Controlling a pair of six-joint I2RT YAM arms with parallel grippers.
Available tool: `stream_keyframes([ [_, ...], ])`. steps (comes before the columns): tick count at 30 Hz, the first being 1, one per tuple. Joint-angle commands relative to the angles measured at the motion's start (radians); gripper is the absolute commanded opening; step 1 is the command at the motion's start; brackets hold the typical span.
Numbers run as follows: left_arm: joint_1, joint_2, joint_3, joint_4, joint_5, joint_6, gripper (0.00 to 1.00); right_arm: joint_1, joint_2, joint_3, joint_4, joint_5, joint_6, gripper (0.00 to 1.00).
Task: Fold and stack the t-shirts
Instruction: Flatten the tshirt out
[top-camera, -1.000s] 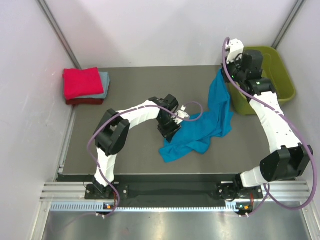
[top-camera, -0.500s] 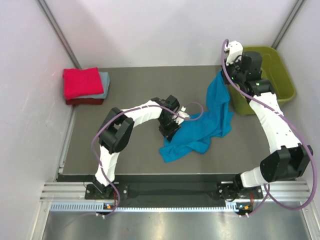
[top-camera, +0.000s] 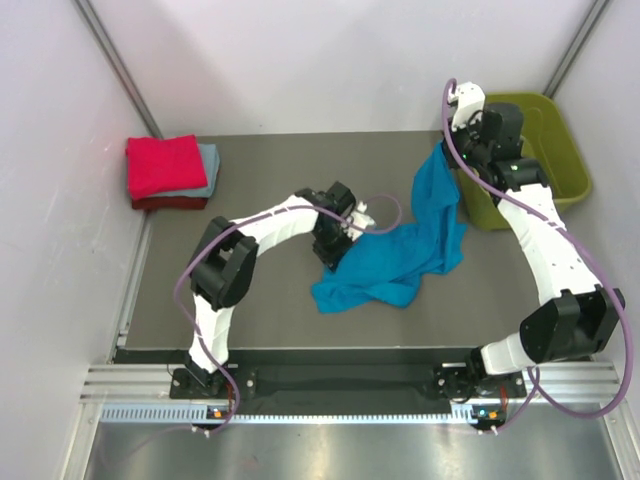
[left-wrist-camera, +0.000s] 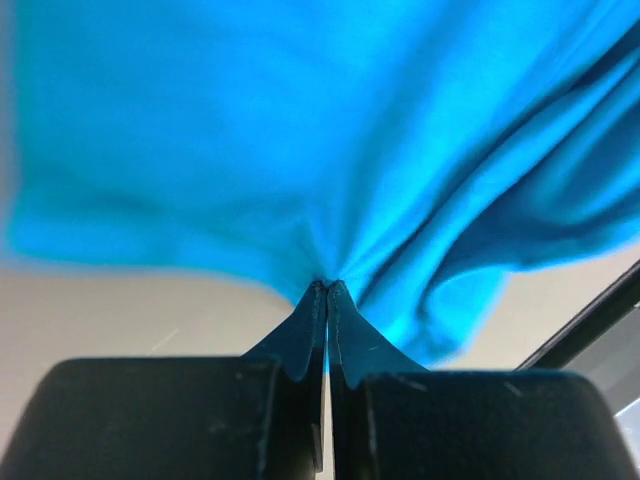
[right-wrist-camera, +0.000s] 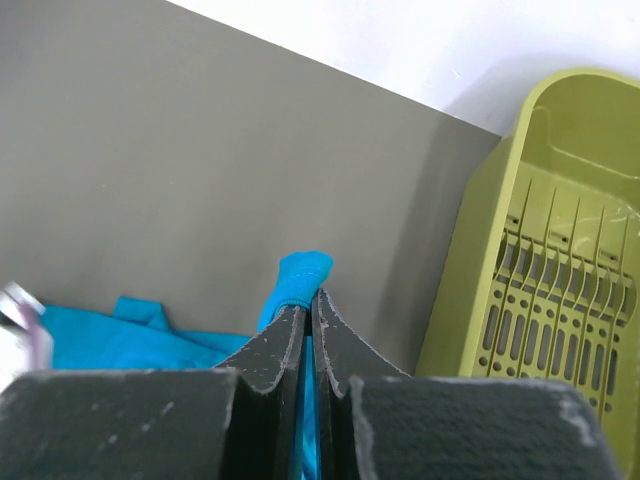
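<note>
Over the tabletop (top-camera: 250, 190), left hand (left-wrist-camera: 327, 287) and right hand (right-wrist-camera: 311, 297) each pinch an edge of the teal t-shirt (top-camera: 425, 245).

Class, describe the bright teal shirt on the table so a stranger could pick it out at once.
On the grey table, look right of centre, beside the olive-green basket. The teal-blue shirt sprawls there, pinched by the left pincer and the right pincer. Unlike the red shirt and pale blue shirt folded far left, it is unfolded.
</note>
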Motion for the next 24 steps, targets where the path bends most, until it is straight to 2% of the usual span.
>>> stream_keyframes([
  [1,0.060,-0.163,0.175,-0.063,-0.102,0.065,0.00,0.004,0.000,0.066,0.049,-0.004,0.003,0.00],
  [4,0.101,-0.229,0.265,-0.117,-0.171,0.099,0.00,0.004,0.006,0.094,0.052,-0.006,0.003,0.00],
  [10,0.131,-0.333,0.292,-0.180,-0.274,0.165,0.00,0.006,0.009,0.155,0.055,-0.006,0.011,0.00],
  [15,0.132,-0.460,0.241,-0.215,-0.269,0.145,0.00,0.004,-0.017,0.183,0.044,-0.014,0.023,0.00],
  [18,0.134,-0.555,0.206,-0.257,-0.248,0.191,0.00,0.009,-0.071,0.183,0.012,-0.035,0.042,0.00],
  [23,0.134,-0.794,0.111,-0.284,-0.124,0.229,0.00,0.026,-0.267,0.128,-0.111,-0.141,0.030,0.00],
  [24,0.134,-0.834,0.073,-0.268,-0.096,0.234,0.00,0.030,-0.354,0.112,-0.118,-0.162,0.025,0.00],
])
